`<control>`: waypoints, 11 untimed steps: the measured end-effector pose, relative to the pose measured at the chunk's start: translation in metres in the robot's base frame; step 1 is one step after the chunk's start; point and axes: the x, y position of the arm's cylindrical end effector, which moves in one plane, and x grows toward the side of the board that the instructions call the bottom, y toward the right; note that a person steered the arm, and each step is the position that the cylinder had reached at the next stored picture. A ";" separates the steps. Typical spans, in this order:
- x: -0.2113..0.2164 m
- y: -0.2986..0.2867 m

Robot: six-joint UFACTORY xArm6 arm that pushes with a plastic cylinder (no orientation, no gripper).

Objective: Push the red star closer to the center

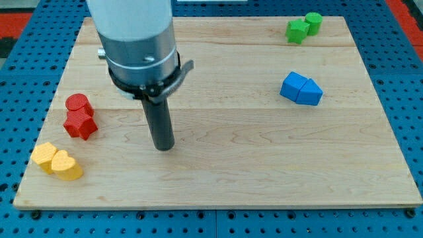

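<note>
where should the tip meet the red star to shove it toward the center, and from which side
There is no gripping here, only pushing. Meet the red star on its face toward the view's left and push toward the view's right, where the board's middle lies. My tip now stands on the star's right, so it likely must circle round. The red cylinder touches the star's top side, so stay low on that face.

Red star [80, 124] lying flat near view's left edge of counter [238, 178], seemingly touching red cylinder [78, 104] just above
</note>
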 end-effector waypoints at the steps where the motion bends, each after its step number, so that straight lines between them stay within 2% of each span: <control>1: -0.012 0.006; 2: -0.087 -0.007; 4: -0.212 -0.148; 5: -0.242 -0.224; 6: -0.242 -0.224; 7: -0.189 -0.223; 9: -0.058 -0.207; 10: -0.046 -0.194; 11: -0.023 -0.155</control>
